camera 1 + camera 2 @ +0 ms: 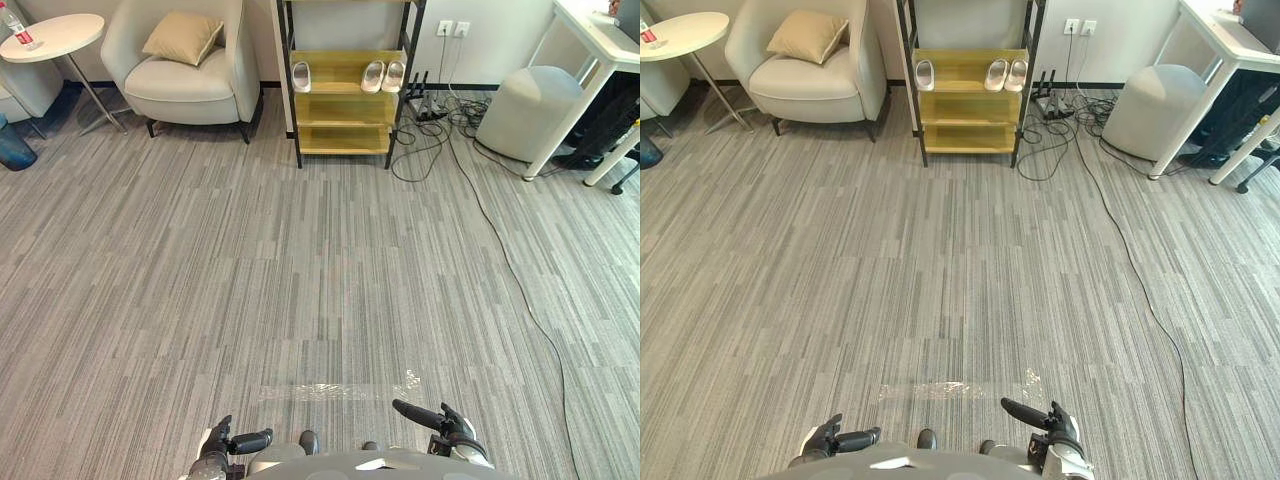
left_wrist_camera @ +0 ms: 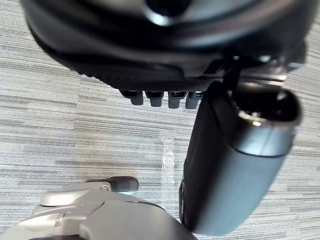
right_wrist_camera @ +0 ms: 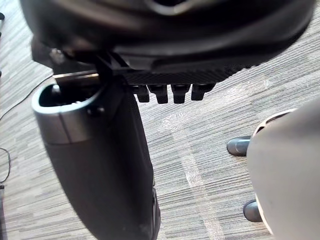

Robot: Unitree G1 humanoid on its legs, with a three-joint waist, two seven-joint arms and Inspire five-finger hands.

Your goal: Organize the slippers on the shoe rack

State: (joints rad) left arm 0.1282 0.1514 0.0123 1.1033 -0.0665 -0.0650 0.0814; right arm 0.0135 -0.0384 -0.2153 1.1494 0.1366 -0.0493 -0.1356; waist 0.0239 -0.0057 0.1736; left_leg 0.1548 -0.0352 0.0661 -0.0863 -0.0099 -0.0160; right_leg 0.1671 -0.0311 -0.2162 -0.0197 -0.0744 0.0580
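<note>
A black-framed shoe rack point(image 1: 340, 108) with yellow wooden shelves stands against the far wall. On its upper yellow shelf lies one pale slipper point(image 1: 301, 76) at the left and a pair of pale slippers point(image 1: 383, 76) at the right. The lower shelves hold nothing. My left hand point(image 1: 215, 455) and right hand point(image 1: 452, 428) hang low at the near edge, far from the rack, with grey carpet between. Each wrist view shows the thumb point(image 2: 235, 165) point(image 3: 100, 165) standing out and the fingers relaxed, holding nothing.
A cream armchair point(image 1: 185, 75) with a cushion stands left of the rack, and a round white side table point(image 1: 55, 35) further left. A grey pouf point(image 1: 528, 112) and white desk point(image 1: 600, 45) stand at the right. Cables point(image 1: 500, 240) trail across the carpet from a power strip point(image 1: 425, 105).
</note>
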